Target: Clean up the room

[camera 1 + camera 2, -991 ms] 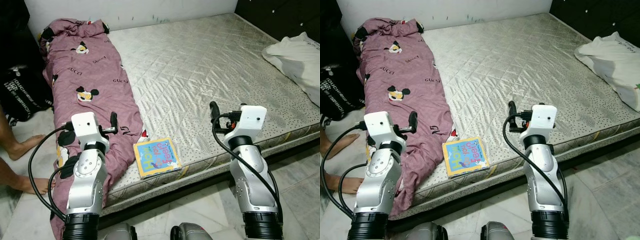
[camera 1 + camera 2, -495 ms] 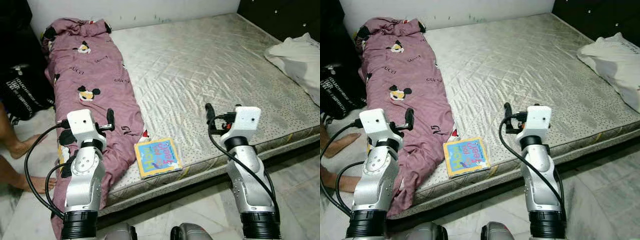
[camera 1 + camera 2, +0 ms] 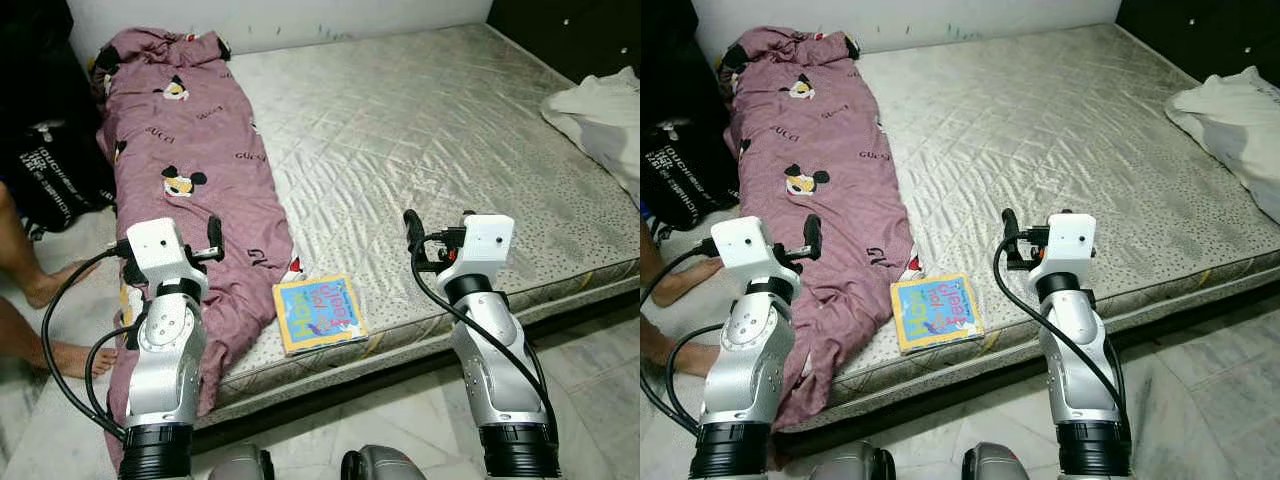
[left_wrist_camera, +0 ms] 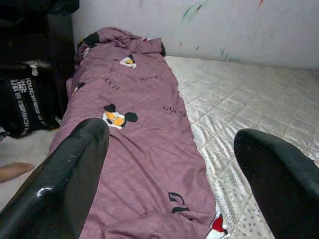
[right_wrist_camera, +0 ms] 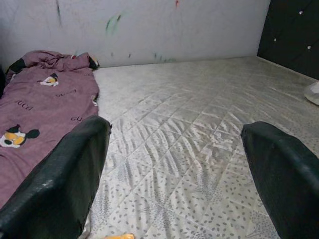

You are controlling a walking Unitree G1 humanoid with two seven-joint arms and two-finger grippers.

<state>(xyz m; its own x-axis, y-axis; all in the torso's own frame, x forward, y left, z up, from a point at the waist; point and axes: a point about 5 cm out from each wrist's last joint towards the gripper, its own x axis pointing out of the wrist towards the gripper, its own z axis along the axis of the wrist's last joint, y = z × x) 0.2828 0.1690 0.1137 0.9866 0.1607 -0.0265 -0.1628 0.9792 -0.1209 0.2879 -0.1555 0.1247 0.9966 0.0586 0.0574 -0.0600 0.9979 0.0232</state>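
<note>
Bare mattress (image 3: 430, 130), marble-looking floor (image 3: 590, 360), scuffed wall (image 5: 149, 30).

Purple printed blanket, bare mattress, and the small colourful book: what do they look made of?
Purple printed blanket: soft matte woven fabric, it creases and drapes. Bare mattress: quilted, satin-like cloth with a sheen. Small colourful book: glossy, stiff card cover, probably.

Home bedroom: bare mattress (image 3: 420, 130), blanket (image 3: 200, 190)

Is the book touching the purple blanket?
Touching, it seems. The left eye view shows the book's upper left corner against the purple blanket's edge.
</note>
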